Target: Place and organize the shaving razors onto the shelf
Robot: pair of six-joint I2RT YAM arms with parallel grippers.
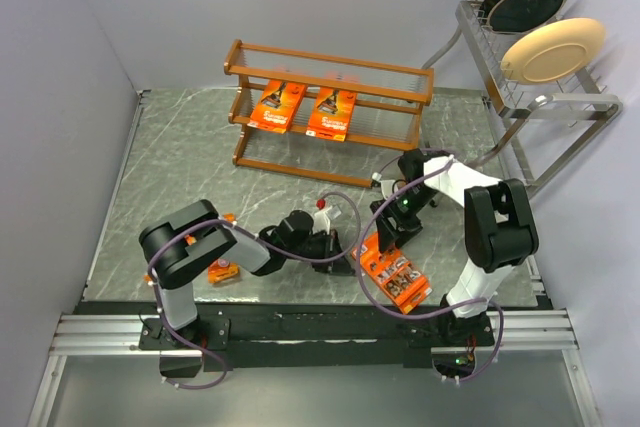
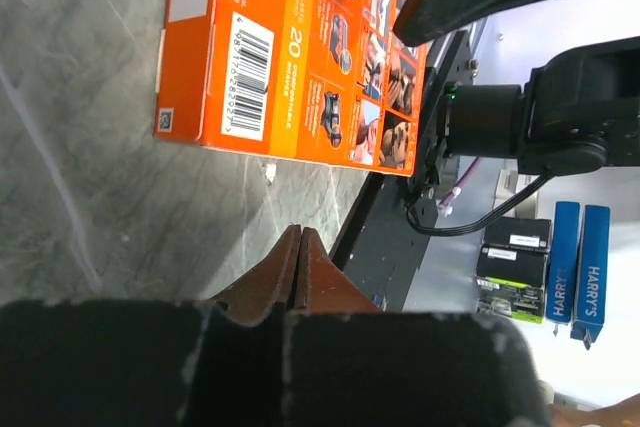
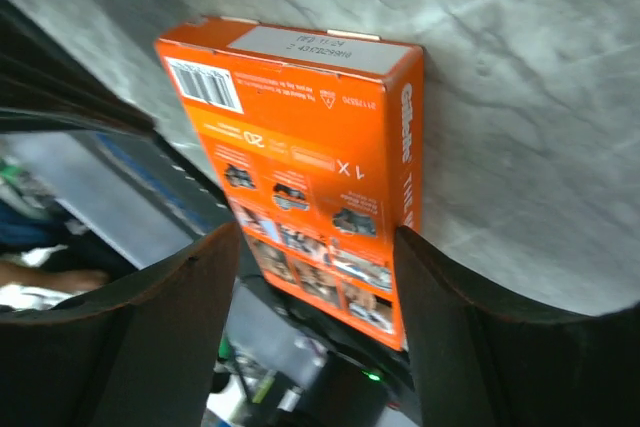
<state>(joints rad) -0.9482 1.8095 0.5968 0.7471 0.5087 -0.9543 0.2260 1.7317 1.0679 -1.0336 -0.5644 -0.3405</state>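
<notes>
The right tool [image 3: 317, 237] stands wide apart, its dark fingers flanking a glossy orange razor pack [image 3: 300, 137]; whether they touch it cannot be told. The pack lies barcode-up on the grey marbled surface [image 3: 520, 67], near the front edge. The left tool [image 2: 298, 249] is pressed together and empty, just short of that pack. Two more packs [image 1: 278, 105] sit on the wooden shelf [image 1: 330, 59], across open surface.

The table [image 1: 170, 162] lies open at its back left and in the strip in front of the shelf [image 1: 330, 65]. At the near edge the left arm [image 1: 200, 242] and right arm [image 1: 495, 222] crowd together around a box [image 1: 400, 277]. Two packs [image 1: 278, 105] fill the left of the shelf's middle tier, and its right end is free. The plate rack [image 1: 530, 97] hems in the far right.
</notes>
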